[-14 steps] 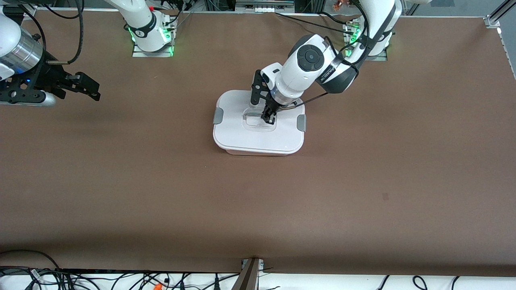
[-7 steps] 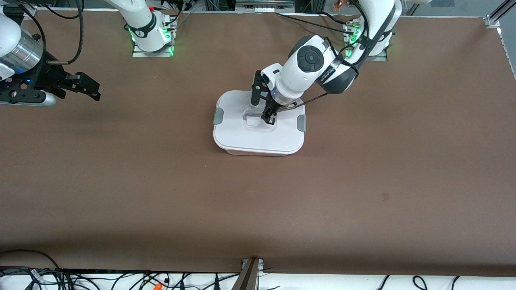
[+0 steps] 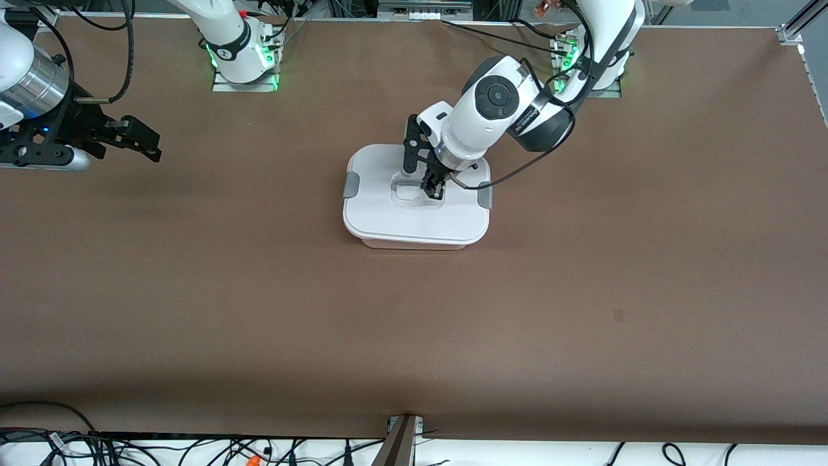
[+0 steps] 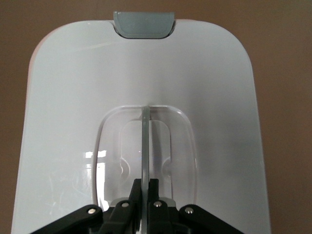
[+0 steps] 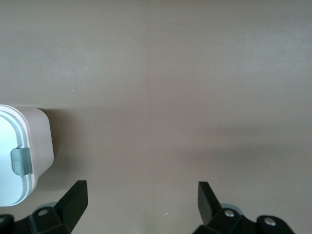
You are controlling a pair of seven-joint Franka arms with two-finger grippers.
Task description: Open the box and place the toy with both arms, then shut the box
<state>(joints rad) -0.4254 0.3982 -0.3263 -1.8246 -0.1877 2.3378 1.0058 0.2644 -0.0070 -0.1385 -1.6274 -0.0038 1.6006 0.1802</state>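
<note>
The box (image 3: 414, 223) stands mid-table with its white lid on the pale base and a grey clip (image 3: 350, 186) at each end. My left gripper (image 3: 432, 189) is down in the lid's recessed centre. It is shut on the thin upright handle (image 4: 144, 146), pinched between both fingers of the left gripper (image 4: 145, 187). My right gripper (image 3: 150, 144) waits open over bare table at the right arm's end, its fingers (image 5: 73, 197) wide apart and holding nothing. The right wrist view shows a corner of the box (image 5: 36, 139). The toy is out of view.
The brown table (image 3: 414, 336) stretches all round the box. The arm bases with green lights (image 3: 244, 61) stand along the edge farthest from the front camera. Cables (image 3: 194, 450) lie below the table's nearest edge.
The left arm has drawn slightly toward its base with the handle in its grip, and the lid has shifted a little with it. The right arm has not moved.
</note>
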